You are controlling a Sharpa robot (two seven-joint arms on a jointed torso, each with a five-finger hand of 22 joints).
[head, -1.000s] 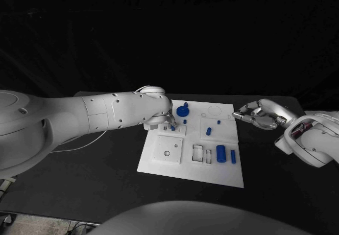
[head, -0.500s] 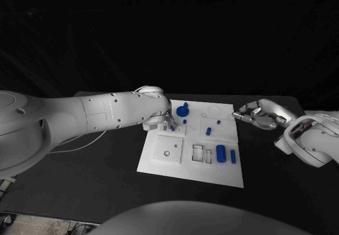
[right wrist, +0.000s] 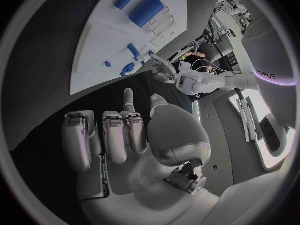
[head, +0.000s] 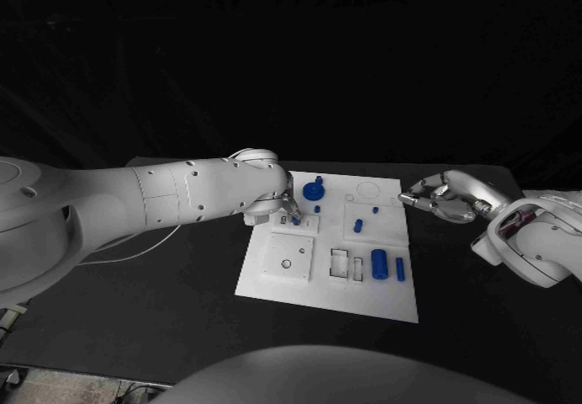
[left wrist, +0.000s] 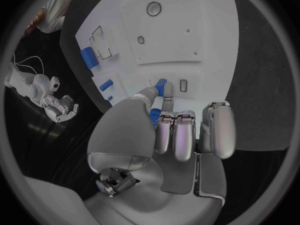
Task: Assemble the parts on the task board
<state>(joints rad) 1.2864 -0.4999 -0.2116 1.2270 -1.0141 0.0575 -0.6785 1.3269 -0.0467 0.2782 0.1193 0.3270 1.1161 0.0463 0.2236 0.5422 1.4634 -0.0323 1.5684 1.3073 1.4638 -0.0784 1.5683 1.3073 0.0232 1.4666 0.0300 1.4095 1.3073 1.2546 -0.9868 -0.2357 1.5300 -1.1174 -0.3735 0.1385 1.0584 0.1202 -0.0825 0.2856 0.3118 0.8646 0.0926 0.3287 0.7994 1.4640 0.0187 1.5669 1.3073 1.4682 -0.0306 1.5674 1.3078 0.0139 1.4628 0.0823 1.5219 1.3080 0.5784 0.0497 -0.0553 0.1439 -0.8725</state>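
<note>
Our left hand (left wrist: pixel 164 135) pinches a small blue part (left wrist: pixel 164 88) at a slot near the board's (head: pixel 364 299) upper-left corner in the head view. Our right hand (head: pixel 442 198), curled and empty, waits right of the board. Tilted, the part could jam.

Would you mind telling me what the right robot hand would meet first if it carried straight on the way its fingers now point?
Probably the task board: the right robot hand points towards its far corner, with nothing visible between them. Its height above the table is unclear, so it might pass over.
</note>
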